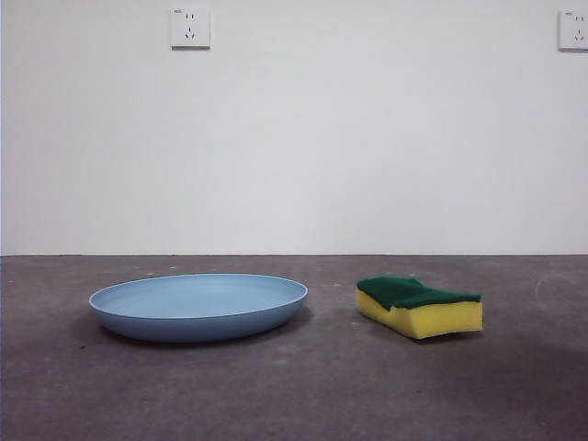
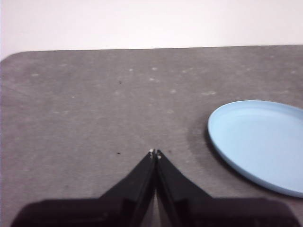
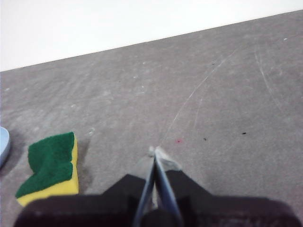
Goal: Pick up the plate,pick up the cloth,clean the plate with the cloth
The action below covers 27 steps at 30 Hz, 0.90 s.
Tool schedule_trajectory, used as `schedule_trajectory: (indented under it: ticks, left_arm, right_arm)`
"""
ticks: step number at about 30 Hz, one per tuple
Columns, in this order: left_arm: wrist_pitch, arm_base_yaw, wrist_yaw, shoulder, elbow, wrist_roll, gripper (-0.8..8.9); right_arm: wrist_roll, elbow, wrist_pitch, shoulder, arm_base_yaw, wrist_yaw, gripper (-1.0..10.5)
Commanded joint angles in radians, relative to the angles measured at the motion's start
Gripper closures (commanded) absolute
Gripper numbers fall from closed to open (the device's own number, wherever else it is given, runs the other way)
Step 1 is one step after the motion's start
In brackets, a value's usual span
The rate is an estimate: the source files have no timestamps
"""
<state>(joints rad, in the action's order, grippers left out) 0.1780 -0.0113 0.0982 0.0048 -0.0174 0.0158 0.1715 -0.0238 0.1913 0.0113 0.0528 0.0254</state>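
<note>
Plate (image 1: 198,306) and cloth (image 1: 420,307) lie apart on table (image 1: 303,395).

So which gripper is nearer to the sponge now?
Right. The right gripper is beside the sponge, over bare table. The left gripper is by the plate, with no sponge in its view.

My left gripper (image 2: 155,152) is two matte black jaws that taper from a broad dark base into narrow wedge tips, each tip carrying a tiny pale speck. My right gripper (image 3: 155,152) has the same black wedge build, with thin pale-grey edges along the inner faces and a whitish scuffed patch at the tip.
</note>
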Motion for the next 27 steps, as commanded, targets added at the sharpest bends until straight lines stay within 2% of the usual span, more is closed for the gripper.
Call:
schedule_trajectory:
  ticks: [1,8,11,15,18,23,27]
  left_arm:
    - [-0.011,-0.003,0.016,-0.003,0.014,0.05,8.17]
    - [-0.012,-0.003,0.016,0.001,-0.05,0.203,8.21]
    - [-0.012,-0.003,0.045,0.021,-0.095,0.256,8.21]
    - [-0.005,-0.003,0.094,0.085,-0.166,0.276,8.21]
    - [0.0,-0.003,0.127,0.158,-0.226,0.276,8.21]
    - [0.034,-0.003,0.172,0.324,-0.348,0.264,8.21]
    - [0.087,-0.003,0.247,0.476,-0.452,0.188,8.21]
  right_arm:
    - [0.047,0.003,-0.003,0.002,0.001,0.002,9.5]
    - [0.225,-0.084,-0.003,0.057,0.0,0.017,9.6]
    - [0.232,-0.155,-0.002,0.139,0.0,0.058,9.6]
    - [0.231,-0.265,0.005,0.279,0.0,0.114,9.6]
    - [0.207,-0.363,0.02,0.405,0.0,0.169,9.6]
    - [0.095,-0.542,0.09,0.62,0.0,0.24,9.6]
    - [0.012,-0.687,0.209,0.78,0.0,0.271,9.5]
